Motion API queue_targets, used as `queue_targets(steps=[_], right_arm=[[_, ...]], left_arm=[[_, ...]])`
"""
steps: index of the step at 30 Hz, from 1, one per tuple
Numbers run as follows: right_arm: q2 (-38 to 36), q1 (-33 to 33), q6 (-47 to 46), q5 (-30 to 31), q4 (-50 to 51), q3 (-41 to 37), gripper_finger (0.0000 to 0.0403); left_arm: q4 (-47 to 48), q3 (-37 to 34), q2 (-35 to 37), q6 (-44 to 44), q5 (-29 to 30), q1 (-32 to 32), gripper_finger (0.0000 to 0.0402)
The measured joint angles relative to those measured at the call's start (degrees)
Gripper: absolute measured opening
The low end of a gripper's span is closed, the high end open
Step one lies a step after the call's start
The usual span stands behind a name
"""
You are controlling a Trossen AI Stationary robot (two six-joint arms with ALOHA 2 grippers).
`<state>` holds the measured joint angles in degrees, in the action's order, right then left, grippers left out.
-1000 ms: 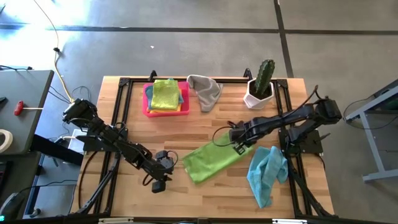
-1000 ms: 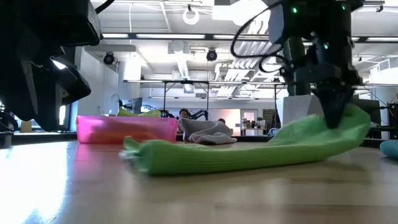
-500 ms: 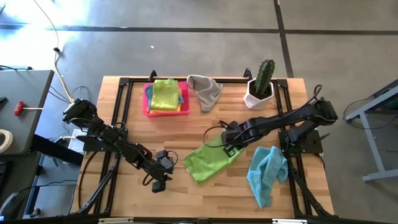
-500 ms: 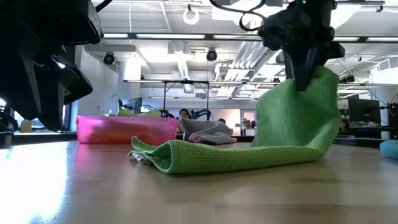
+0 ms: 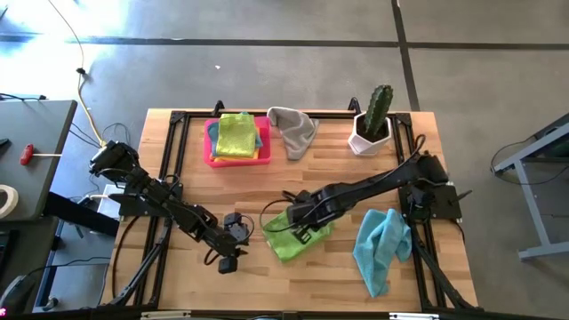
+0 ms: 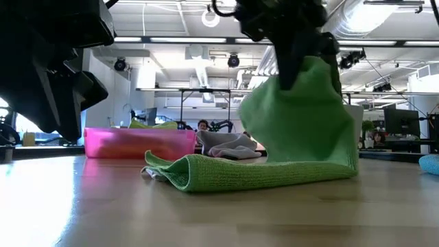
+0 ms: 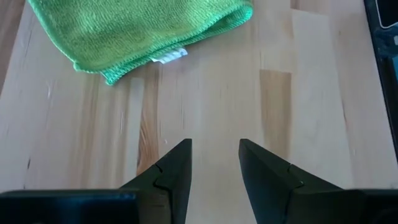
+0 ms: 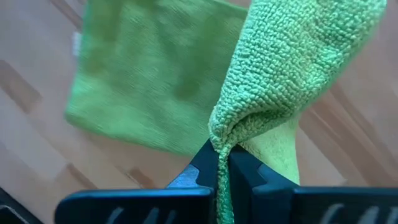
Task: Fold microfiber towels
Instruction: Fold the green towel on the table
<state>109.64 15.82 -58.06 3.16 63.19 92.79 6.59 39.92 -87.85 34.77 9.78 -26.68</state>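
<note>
A green towel [image 5: 286,238] lies on the wooden table in front of the middle, its left part flat on the wood [image 6: 206,173] and its right end raised [image 6: 302,116]. My right gripper [image 5: 303,222] is shut on that raised end above the towel's flat part. My left gripper [image 5: 229,259] is open and empty just left of the towel, near the front edge; its wrist view shows the towel's corner with a white tag [image 7: 168,56]. A lime towel [image 5: 236,133] lies on top of others in the pink tray [image 5: 212,156]. My right gripper pinches a bunched fold at the green towel's end [image 8: 231,127] between its two fingers, several layers thick. The fingers come from above, slanting from the table's right. The held end is lifted and hangs slack below the fingers [image 6: 295,130], arching over the part that rests on the table.
A grey towel [image 5: 293,130] lies crumpled beside the tray at the back. A light blue towel [image 5: 382,247] lies crumpled at the front right. A cactus in a white pot [image 5: 373,121] stands at the back right. Bare wood shows along the front left.
My right gripper has gone up and toward the table's left edge, staying shut on the green towel's right end. That end has been lifted off the table and carried over the rest, so the towel is folding over; its left part has stayed flat.
</note>
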Motion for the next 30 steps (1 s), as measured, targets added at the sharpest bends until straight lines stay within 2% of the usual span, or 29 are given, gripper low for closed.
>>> queue_targets(steps=[12,22,30], right_arm=[[8.8,1.6,-1.7,-0.6,-0.9,9.3,0.0],[9.7,3.2,-3.8,-0.1,-5.7,9.6,0.0],[9.7,3.4,0.1,1.2,-8.6,8.6,0.0009]], left_arm=[[0.0,0.0,0.0,-3.5,4.6,0.0,0.0124],[0.0,0.0,0.0,-4.6,4.6,0.0,0.0124],[0.0,0.0,0.0,-4.6,4.6,-0.1,0.0124]])
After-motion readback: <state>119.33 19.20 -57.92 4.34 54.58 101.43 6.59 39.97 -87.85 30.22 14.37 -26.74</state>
